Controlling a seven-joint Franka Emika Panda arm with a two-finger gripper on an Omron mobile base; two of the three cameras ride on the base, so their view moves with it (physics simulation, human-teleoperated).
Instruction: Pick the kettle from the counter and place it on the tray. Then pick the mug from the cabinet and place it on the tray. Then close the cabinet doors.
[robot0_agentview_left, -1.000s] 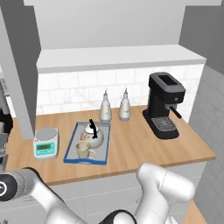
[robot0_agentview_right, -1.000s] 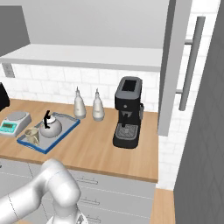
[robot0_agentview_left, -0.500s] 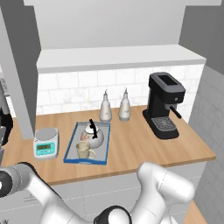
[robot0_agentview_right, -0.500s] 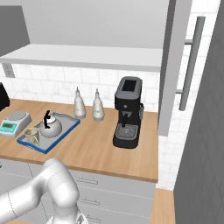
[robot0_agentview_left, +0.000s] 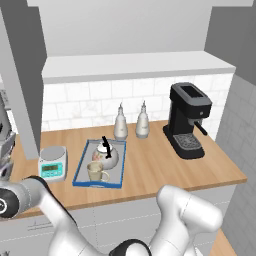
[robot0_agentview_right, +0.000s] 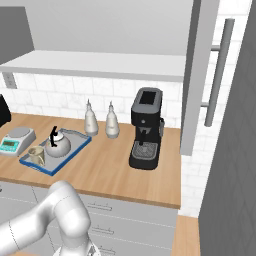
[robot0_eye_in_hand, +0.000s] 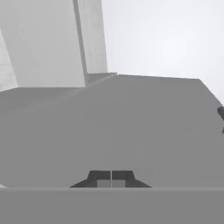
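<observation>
The white kettle (robot0_agentview_left: 106, 155) (robot0_agentview_right: 58, 145) with its black handle stands on the blue-rimmed tray (robot0_agentview_left: 81, 162) (robot0_agentview_right: 70, 157). The beige mug (robot0_agentview_left: 96, 172) (robot0_agentview_right: 36, 154) sits on the tray just in front of it. One grey cabinet door (robot0_agentview_left: 24, 85) hangs open at the left, the other (robot0_agentview_right: 202, 75) at the right with its bar handle (robot0_agentview_right: 220, 75). In the hand view my gripper (robot0_eye_in_hand: 111, 177) is shut with nothing between its fingers, facing a flat grey panel (robot0_eye_in_hand: 131, 122) close ahead.
On the wooden counter (robot0_agentview_left: 150, 165) stand a teal-faced scale (robot0_agentview_left: 52, 163) (robot0_agentview_right: 15, 139), two white bottles (robot0_agentview_left: 120, 125) (robot0_agentview_left: 143, 122) and a black coffee machine (robot0_agentview_left: 187, 120) (robot0_agentview_right: 146, 130). My arm reaches off to the left.
My arm's elbow at the lower left of the left base view has shifted slightly. The things on the counter have not moved.
</observation>
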